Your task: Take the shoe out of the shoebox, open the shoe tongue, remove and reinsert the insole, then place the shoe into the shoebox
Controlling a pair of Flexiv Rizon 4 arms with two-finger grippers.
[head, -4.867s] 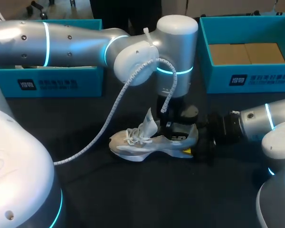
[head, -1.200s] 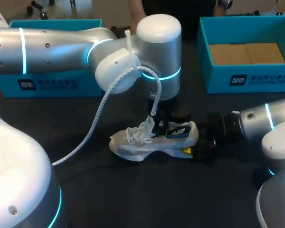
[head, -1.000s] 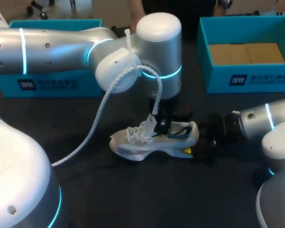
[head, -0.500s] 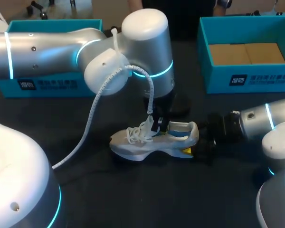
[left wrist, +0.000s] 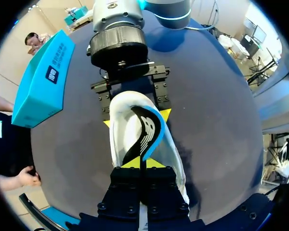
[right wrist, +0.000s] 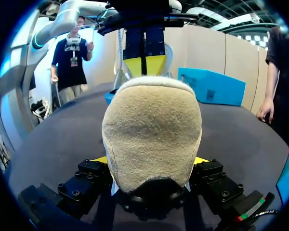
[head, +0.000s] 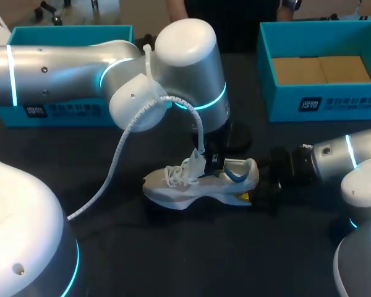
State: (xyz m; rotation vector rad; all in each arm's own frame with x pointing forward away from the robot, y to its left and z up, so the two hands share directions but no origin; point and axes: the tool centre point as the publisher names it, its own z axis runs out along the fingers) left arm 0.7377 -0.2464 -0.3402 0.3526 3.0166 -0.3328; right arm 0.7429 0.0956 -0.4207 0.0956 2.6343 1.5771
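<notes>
Mid-frame, the right gripper (right wrist: 151, 161) clamps the shoe (head: 185, 189) at its firm heel; the left gripper (left wrist: 140, 166) pinches the probably floppy insole (left wrist: 145, 127) by its edge.

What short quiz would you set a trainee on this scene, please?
1. Fill in the gap: the right gripper clasps the shoe at its ____.
2. Pick one: what does the left gripper pinch? A) the laces B) the insole C) a box's rim
3. True or false: the shoe is upright, sole down on the table.

Key: 1 heel; 2 B; 3 true.
</notes>
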